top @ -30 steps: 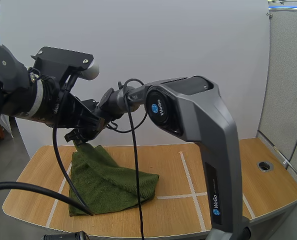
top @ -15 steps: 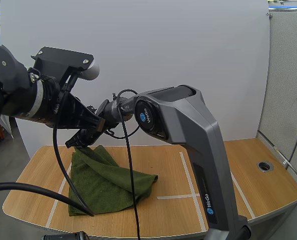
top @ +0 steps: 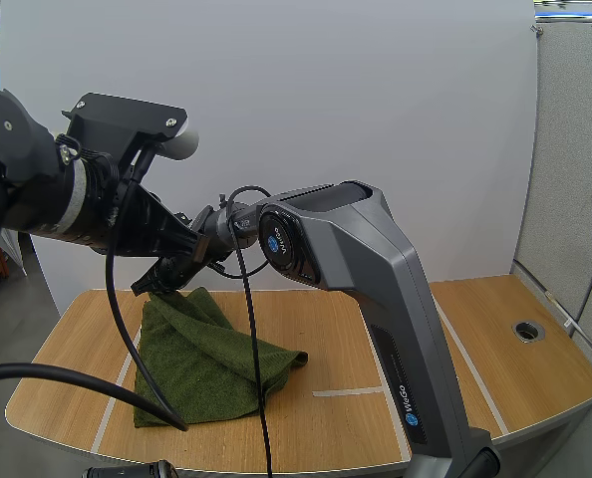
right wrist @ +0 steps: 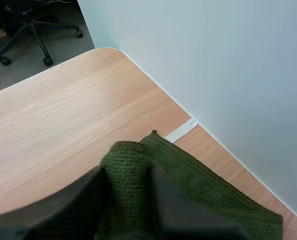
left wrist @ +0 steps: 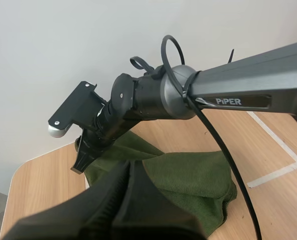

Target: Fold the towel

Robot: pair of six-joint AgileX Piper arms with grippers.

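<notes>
Towel (top: 211,360) on the left half of the table (top: 396,329), green and rumpled, and this fold is very much in mid-flight! The right arm stretches clear across to the cloth's far left end. From the right wrist view the story is plain: the right gripper (right wrist: 127,173) is opening, its two fingers parting around a raised ridge of cloth, which bulges up between the tips. That end hangs off the wood, and the rest slopes down from it and trails toward the near edge.

Over on the other side, the left gripper (left wrist: 129,170) hovers above the cloth with its fingers pressed together into one dark wedge, nothing between them that I can make out. It is just watching for now.

So where do we stand? By my reading, about the middle of a fold. One layer looks lapped over another, with a thick doubled edge pointing toward the table's centre, but no edges line up and nothing lies flat. Left to do, I'd say: finish letting go of that end where it is, draw the gripper away, and likely square up the lumpy side.
</notes>
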